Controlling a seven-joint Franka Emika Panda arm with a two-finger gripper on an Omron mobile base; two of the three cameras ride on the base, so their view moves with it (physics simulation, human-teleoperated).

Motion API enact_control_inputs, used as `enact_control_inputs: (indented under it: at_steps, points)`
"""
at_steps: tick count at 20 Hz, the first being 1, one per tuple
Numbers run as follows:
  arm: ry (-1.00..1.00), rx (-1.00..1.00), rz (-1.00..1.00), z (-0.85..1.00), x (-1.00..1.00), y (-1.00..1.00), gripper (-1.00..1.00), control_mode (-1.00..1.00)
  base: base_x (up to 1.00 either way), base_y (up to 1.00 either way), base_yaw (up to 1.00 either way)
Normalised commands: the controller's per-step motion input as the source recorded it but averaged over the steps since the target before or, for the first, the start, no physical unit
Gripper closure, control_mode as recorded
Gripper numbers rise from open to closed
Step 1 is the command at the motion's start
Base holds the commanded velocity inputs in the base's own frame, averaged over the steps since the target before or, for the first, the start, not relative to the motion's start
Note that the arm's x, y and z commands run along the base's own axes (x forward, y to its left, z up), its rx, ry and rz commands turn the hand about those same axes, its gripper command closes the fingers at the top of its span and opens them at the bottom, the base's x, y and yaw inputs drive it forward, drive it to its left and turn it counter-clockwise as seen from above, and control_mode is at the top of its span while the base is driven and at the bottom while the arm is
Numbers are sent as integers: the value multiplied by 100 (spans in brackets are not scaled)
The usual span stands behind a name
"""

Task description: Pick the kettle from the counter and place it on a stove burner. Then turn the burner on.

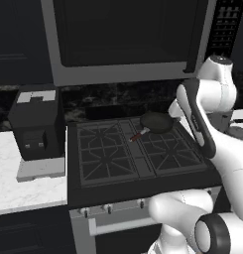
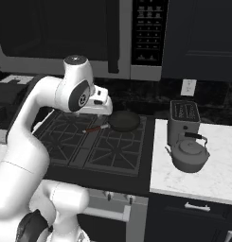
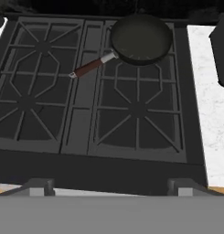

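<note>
The grey kettle (image 2: 188,156) stands upright on the white counter (image 2: 217,182) to the right of the stove, in front of a toaster. My gripper (image 2: 101,106) hangs over the middle of the stove, well left of the kettle and apart from it. In the hand view the gripper (image 3: 111,188) is open, its fingertips (image 3: 38,187) set wide with nothing between them. Below it lie the stove burners: the front right one (image 3: 137,109) and the front left one (image 3: 26,101) are bare.
A dark frying pan (image 3: 141,39) with a red-tipped handle sits on the rear right burner. A toaster (image 2: 183,118) stands behind the kettle. A black appliance (image 1: 36,124) occupies the left counter. Knobs (image 1: 108,209) line the stove front. A microwave (image 1: 123,34) hangs above.
</note>
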Motion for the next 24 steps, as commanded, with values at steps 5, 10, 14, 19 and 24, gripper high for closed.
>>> enact_control_inputs:
  at_steps: [5,10,14,19,24]
  points:
    - [0,0,-2,0,-30,-100,-100,-100,0,0,0]
    - [-4,4,-7,0,-61,-100,-100,-100,0,0,0]
    - [-3,8,-8,-8,-43,-100,-100,-100,0,0,0]
    - [2,8,-12,-9,14,-100,-100,-100,0,0,0]
    - [3,10,-8,-9,49,-100,-100,-100,0,0,0]
